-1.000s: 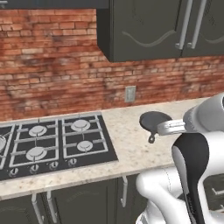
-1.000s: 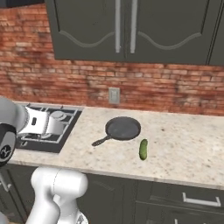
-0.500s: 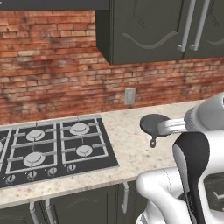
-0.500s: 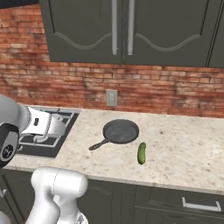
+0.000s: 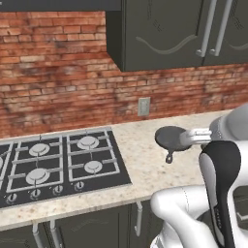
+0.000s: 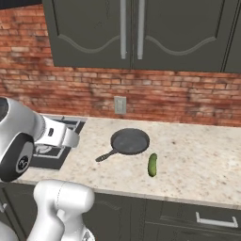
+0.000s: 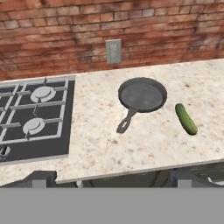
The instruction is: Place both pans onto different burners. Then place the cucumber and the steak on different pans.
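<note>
One dark grey pan (image 7: 142, 95) lies on the speckled counter, right of the black cooktop (image 7: 26, 144), with its handle pointing toward the front edge. The same pan (image 6: 130, 141) shows in the right base view, and part of it (image 5: 169, 137) behind my arm in the left base view. A green cucumber (image 7: 186, 118) rests just right of the pan, apart from it (image 6: 152, 164). Silvery burners (image 7: 43, 92) sit bare under their grates. My gripper (image 7: 111, 178) hovers high before the counter edge, open, fingertips (image 7: 43, 177) far apart and holding nothing. The second pan and the steak are out of view.
A brick wall with a socket (image 7: 113, 51) runs behind the counter, and dark cabinets (image 6: 132, 33) hang above it. Control knobs (image 5: 34, 193) line the cooktop's front edge. Bare counter (image 6: 202, 160) stretches right of the cucumber.
The whole picture has shifted slightly, so the camera moved a little. The pan, cucumber and cooktop keep their places relative to one another.
</note>
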### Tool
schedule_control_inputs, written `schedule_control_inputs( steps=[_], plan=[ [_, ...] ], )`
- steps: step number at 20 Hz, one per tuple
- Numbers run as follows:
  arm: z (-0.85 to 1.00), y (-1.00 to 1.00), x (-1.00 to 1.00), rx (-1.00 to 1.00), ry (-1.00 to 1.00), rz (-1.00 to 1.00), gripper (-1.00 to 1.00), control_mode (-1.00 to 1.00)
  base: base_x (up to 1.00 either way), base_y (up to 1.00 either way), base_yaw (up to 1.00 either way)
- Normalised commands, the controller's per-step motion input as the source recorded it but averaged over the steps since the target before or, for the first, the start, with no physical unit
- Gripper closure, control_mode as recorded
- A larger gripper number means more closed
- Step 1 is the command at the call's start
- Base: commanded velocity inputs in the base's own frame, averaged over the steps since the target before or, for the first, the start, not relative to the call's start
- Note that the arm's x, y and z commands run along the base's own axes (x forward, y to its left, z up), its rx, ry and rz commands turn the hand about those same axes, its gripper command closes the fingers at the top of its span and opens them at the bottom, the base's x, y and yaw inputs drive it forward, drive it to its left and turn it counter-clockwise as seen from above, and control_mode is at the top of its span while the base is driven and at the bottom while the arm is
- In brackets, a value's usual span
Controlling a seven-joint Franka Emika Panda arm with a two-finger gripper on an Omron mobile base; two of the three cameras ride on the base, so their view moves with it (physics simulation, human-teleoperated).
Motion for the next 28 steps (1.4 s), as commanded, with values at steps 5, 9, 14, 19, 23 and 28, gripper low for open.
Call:
schedule_control_inputs(
  steps=[5,9,14,19,23,28],
  plan=[
    [0.00,-0.04,0.14,0.01,0.05,-0.10,-1.00,-1.00,0.00,0.00,0.00],
    [-0.09,-0.03,0.17,0.00,0.04,-0.09,-1.00,-1.00,0.00,0.00,0.00],
    [-0.24,-0.14,0.09,0.02,0.00,0.00,-1.00,-1.00,0.00,0.00,0.00],
    [-0.33,-0.17,0.02,0.02,0.00,0.00,-1.00,-1.00,0.00,0.00,0.00],
    [-0.17,-0.06,0.13,0.00,0.00,0.00,-1.00,-1.00,0.00,0.00,0.00],
    [-0.21,-0.03,0.16,0.01,0.00,0.00,-1.00,-1.00,0.00,0.00,0.00]
  ],
)
